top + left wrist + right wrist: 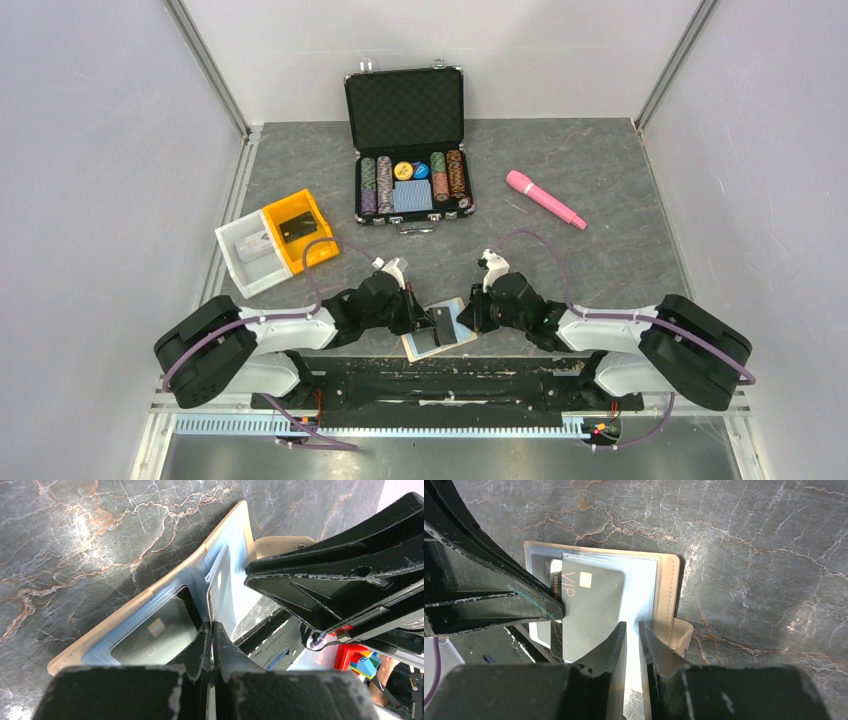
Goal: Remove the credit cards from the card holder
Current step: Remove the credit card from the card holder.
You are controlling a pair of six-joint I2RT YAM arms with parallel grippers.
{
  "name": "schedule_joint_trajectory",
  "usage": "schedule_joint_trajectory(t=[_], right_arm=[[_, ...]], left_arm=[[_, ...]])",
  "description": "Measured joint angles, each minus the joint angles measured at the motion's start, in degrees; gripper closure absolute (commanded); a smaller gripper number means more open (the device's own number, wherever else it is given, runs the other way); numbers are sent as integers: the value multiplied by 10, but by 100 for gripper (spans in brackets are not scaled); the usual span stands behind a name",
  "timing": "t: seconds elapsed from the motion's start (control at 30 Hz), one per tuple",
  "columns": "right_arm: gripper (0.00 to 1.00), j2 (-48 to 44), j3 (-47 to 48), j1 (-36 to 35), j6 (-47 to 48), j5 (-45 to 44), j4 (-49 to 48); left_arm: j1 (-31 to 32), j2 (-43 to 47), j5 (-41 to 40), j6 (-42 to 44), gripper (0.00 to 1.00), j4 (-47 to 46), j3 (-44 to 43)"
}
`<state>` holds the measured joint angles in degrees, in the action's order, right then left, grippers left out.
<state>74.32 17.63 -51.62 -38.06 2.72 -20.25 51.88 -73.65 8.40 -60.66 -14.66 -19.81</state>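
The card holder (667, 595) looks tan leather with glossy plastic panels, the card (591, 612) matt, the table (754, 540) veined stone.

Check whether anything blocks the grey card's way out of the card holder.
Nothing visible does. The left gripper is shut on the card at its edge, only partly outside the clear pocket; the right gripper pinches the card holder beside it.

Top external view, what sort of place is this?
Most likely a robot test cell: plain grey walls box in a marbled table, a left arm and right arm are bolted at its near edge, and props like a poker-chip case and a pink pen-like object sit on it.
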Motion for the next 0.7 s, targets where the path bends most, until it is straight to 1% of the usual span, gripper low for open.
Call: schedule_joint_trajectory(t=[0.13,0.27,0.37,0.47,0.7], right_arm=[[70,-14,0,2,22,5,11],[64,-54,0,18,64,28,21],[63,-78,0,48,88,63,14],[61,-83,-1,74,98,98,5],[60,-83,-50,98,85,188,-59]], left_arm=[[0,3,7,2,98,0,0],[-2,6,22,4,98,-6,-2],[-5,6,34,8,98,-17,-2],[-10,5,45,11,98,-35,-2],[-27,4,69,11,98,-88,5]])
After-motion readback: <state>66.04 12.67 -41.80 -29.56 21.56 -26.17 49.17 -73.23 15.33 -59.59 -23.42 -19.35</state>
